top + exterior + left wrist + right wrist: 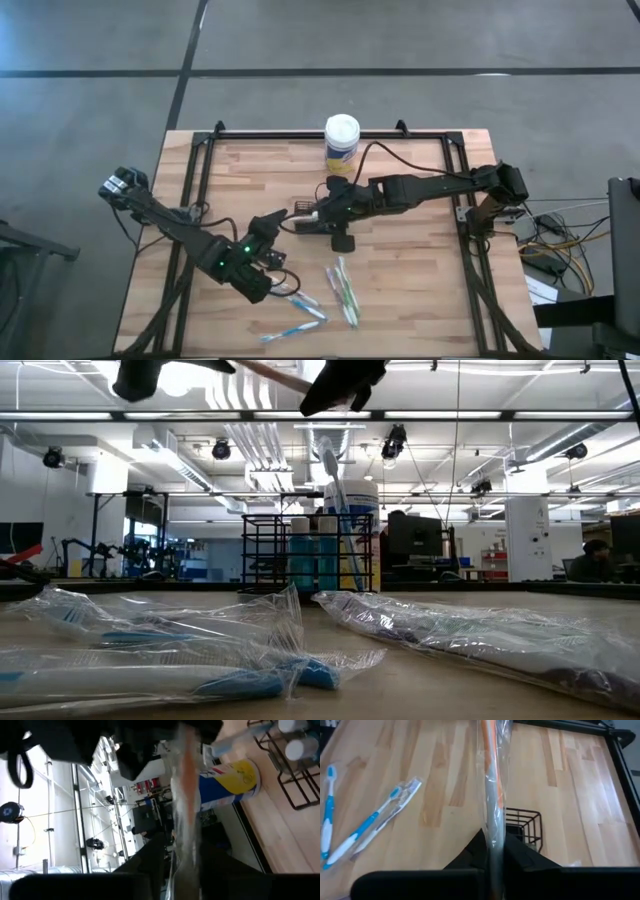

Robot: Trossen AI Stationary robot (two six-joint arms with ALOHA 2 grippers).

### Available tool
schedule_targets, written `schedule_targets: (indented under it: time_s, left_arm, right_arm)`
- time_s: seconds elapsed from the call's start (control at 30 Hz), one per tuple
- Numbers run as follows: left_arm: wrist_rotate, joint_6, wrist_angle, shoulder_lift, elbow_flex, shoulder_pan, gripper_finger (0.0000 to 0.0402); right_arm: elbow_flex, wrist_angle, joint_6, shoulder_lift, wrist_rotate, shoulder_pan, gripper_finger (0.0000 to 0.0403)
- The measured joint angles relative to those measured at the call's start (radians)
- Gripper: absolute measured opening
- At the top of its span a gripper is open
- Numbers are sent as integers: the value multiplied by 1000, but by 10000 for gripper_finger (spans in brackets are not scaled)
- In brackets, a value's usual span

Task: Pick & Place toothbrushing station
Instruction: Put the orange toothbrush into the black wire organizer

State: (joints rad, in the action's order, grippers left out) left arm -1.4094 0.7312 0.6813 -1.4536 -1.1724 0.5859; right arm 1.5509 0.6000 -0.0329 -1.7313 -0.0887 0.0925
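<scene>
A clear-wrapped orange toothbrush point(492, 775) is held in the air between my two grippers, above the table's middle. My right gripper point(494, 855) is shut on one end and my left gripper point(182, 870) is opening on the other; in the low view they show at the top, left point(140, 375) and right point(340, 380). The black wire holder point(305, 550) stands on the table below them with white-capped tubes and an upright toothbrush inside. It also shows in the right wrist view point(525, 827) and the left wrist view point(295, 770). My left gripper is letting go of the toothbrush's clear wrapper point(184, 845) between its two fingers, the fingers lying along the toothbrush. The toothbrush runs away from the fingers toward my right gripper, clear of the table. My right gripper pinches the wrapper's other end point(493, 832) between its two fingers, which lie along the toothbrush. The toothbrush is lifted clear, above the holder.
A white-lidded, yellow-labelled canister point(342, 142) stands at the table's far edge behind the holder. Several wrapped toothbrushes point(340, 290) and blue toothbrushes point(300, 315) lie near the front edge, close before the low view's camera point(200, 650). A black frame point(200, 180) borders the tabletop.
</scene>
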Motion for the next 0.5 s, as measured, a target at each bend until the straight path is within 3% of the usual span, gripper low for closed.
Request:
schedule_targets:
  time_s: [0.23, 0.43, 0.5]
  left_arm:
    - [-26, -39, 37, 8, -82, 69, 166]
    - [10, -299, 132, 127, -107, 175, 204]
    - [67, -393, 141, 196, -83, 211, 209]
  right_arm:
    - [0, 0, -11, 3, 2, 0, 14]
    - [-14, -18, -58, 32, -12, -2, 14]
    - [-27, -28, -72, 55, -19, -2, 14]
